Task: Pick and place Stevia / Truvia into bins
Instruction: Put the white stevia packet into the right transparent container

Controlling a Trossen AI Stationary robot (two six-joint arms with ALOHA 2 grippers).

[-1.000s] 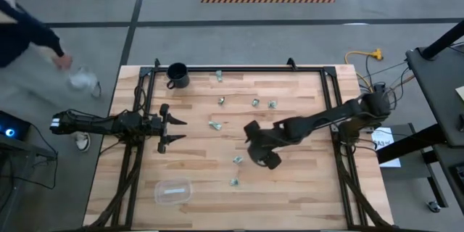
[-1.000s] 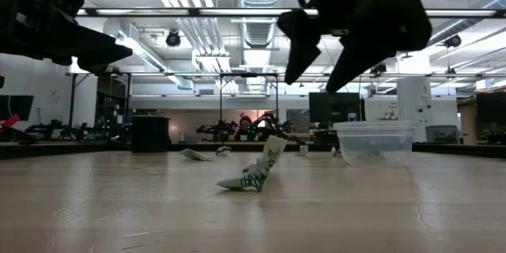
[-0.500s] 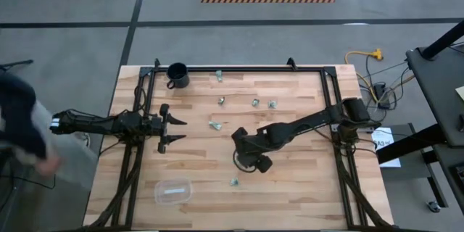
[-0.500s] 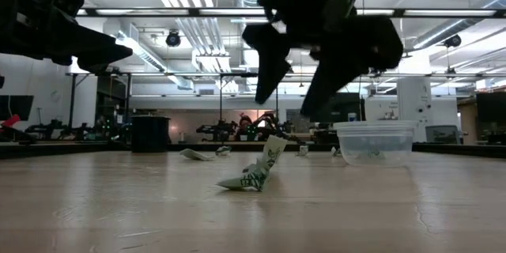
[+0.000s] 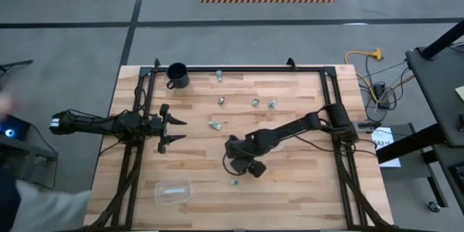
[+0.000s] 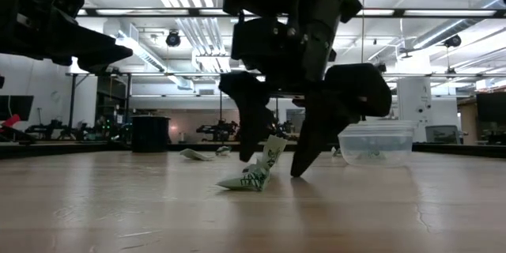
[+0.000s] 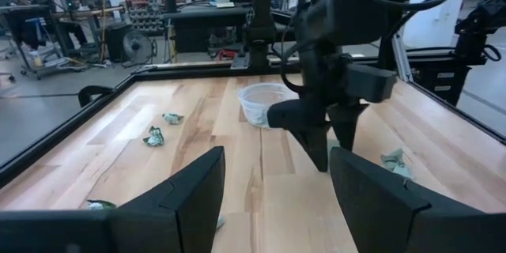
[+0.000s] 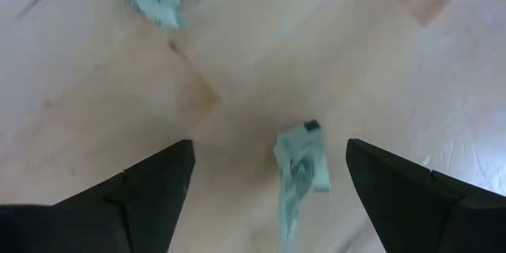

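Observation:
Several small green-and-white Stevia packets point(image 5: 215, 125) lie scattered on the wooden table. One packet point(image 8: 302, 166) lies crumpled between the fingers of my right gripper point(image 8: 269, 149), which is open, points steeply down just above the table's middle point(image 5: 238, 162) and touches nothing. Another packet point(image 5: 234, 182) lies just nearer. In the low view a crumpled packet point(image 6: 257, 170) shows in front of that gripper point(image 6: 273, 164). A clear rounded-rectangular tub point(image 5: 172, 191) sits near the front left. A clear round bowl point(image 7: 263, 103) stands beyond the right gripper. My left gripper point(image 5: 178, 130) waits open at the table's left.
A black mug point(image 5: 176, 75) stands at the far left corner. More packets lie toward the far edge point(image 5: 219, 76) and right of middle point(image 5: 272, 104). Black frame rails point(image 5: 138, 109) run along the table's sides. A person point(image 5: 36, 206) stands off the table's left.
My right gripper has come down and toward the table's left and near edge, tipping steeper, until its open fingers stand on either side of a packet just above the wood. Its gap looks unchanged. The person beside the table's left has moved toward the near side.

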